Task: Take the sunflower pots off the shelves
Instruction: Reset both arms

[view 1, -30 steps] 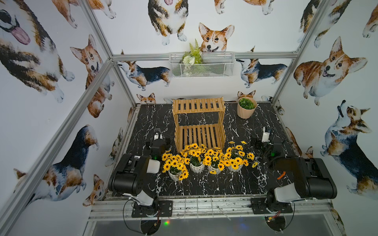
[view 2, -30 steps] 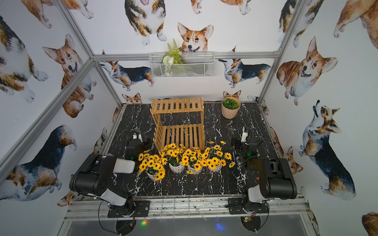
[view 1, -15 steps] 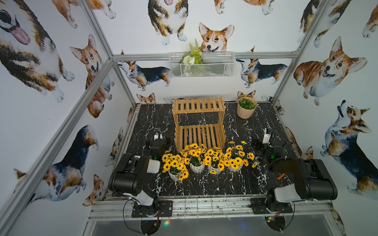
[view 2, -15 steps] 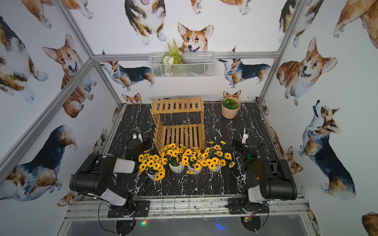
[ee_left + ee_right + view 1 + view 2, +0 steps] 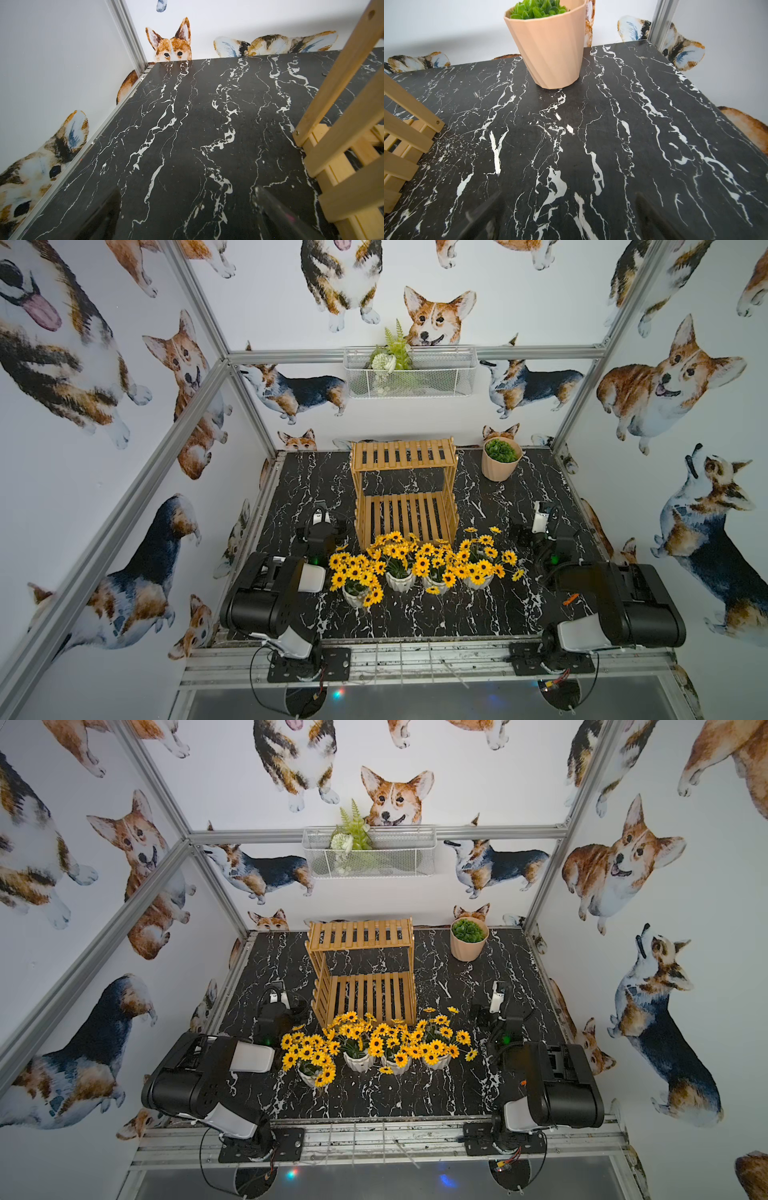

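Observation:
Several sunflower pots, white and ribbed with yellow dark-centred blooms, stand in a row on the table just in front of the shelves; the leftmost (image 5: pixel 355 597) (image 5: pixel 309 1077) and the rightmost (image 5: pixel 478 581) (image 5: pixel 436 1060) show in both top views. The shelves (image 5: pixel 405 454) (image 5: pixel 359 936) (image 5: pixel 342 145) (image 5: pixel 402 133), a two-tier light-wood rack, carry nothing on either tier. My left gripper (image 5: pixel 320 526) (image 5: pixel 274 1006) (image 5: pixel 187 190) hangs low over bare table to the left of the rack, open and holding nothing. My right gripper (image 5: pixel 538 526) (image 5: pixel 496 1002) (image 5: pixel 568 195) is open and holding nothing to the rack's right.
A beige pot with green foliage (image 5: pixel 500 460) (image 5: pixel 550 52) stands at the back right corner. A white wire basket (image 5: pixel 409 371) holding a white-flower-and-fern bunch hangs on the back wall. Walls and aluminium posts (image 5: pixel 128 37) close in the black marble table (image 5: pixel 415 614).

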Available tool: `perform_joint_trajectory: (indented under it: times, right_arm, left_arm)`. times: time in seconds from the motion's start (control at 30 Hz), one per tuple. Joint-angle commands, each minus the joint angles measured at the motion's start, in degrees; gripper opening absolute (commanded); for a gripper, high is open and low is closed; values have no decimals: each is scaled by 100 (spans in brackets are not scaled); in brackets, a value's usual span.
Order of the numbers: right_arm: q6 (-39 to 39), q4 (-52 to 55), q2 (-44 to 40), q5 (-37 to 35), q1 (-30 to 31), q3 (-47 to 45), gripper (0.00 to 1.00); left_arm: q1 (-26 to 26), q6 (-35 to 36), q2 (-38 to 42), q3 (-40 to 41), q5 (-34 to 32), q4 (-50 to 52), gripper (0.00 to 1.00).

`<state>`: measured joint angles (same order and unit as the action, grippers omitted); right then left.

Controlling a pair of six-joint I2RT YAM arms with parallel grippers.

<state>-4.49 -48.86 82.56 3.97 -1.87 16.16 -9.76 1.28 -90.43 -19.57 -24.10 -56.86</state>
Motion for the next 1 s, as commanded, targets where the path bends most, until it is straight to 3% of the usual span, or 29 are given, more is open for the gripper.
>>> perform_joint_trajectory:
  times: [0.0, 0.1, 0.17, 0.2, 0.27, 0.53, 0.67, 0.73, 0.87, 0.97]
  right_arm:
    - [81, -210, -20, 160, 11, 30, 100]
    - [153, -333, -20, 336, 9, -35, 100]
    - [-89, -438, -23, -238, 10, -98, 100]
    - [-108, -307, 2, -197, 11, 1, 100]
    - [266, 83, 22, 544, 9, 203, 100]
    - [-131, -230, -35, -478, 11, -4, 100]
    - [65, -196, 18, 146, 11, 49, 100]
    - [61, 382, 73, 76, 6, 384, 100]
    - [-122, -262, -21, -429, 2, 3, 100]
    - [-14, 19, 46, -78, 4, 181, 100]
  left_arm:
    - [7, 30, -9, -29, 15, -151, 100]
    - [6, 30, -9, -29, 11, -150, 100]
    - [6, 30, -8, -29, 16, -151, 100]
    - [9, 30, -9, -29, 18, -150, 100]
    - [8, 30, -9, -29, 14, -150, 100]
    - [9, 29, -9, -29, 13, -151, 100]
    - [9, 30, -9, -31, 14, -150, 100]
    - [9, 30, -9, -29, 16, -159, 100]
    - [9, 26, -5, -29, 13, -150, 100]
    - [9, 30, -9, -29, 10, -150, 100]
